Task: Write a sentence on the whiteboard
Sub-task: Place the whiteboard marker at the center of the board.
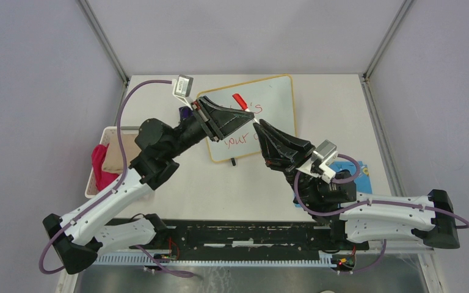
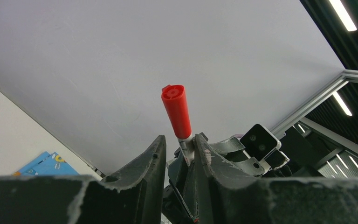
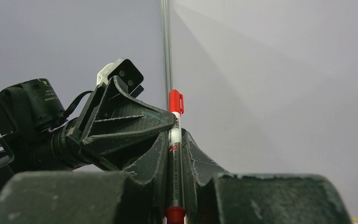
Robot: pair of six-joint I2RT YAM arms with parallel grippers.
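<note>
The whiteboard (image 1: 276, 97) is propped up at the back middle of the table, with a yellow-orange frame. The red sentence (image 1: 238, 140) is partly hidden by my arms; I read "'s" and "your". My right gripper (image 1: 260, 126) (image 3: 175, 136) is shut on a red-capped marker (image 3: 175, 140) and holds it above the board. The red cap (image 1: 239, 101) (image 2: 176, 111) sticks out past the fingers. My left gripper (image 1: 249, 113) (image 2: 179, 143) is open, its fingertips on either side of the marker just below the cap, with the marker against the right-hand finger (image 2: 205, 158).
A white basket (image 1: 91, 183) holding a red cloth (image 1: 101, 166) and a beige item stands at the left edge. A blue patterned card or book (image 1: 349, 172) lies at the right under my right arm and also shows in the left wrist view (image 2: 46, 163). A small purple object (image 1: 185, 112) sits left of the board.
</note>
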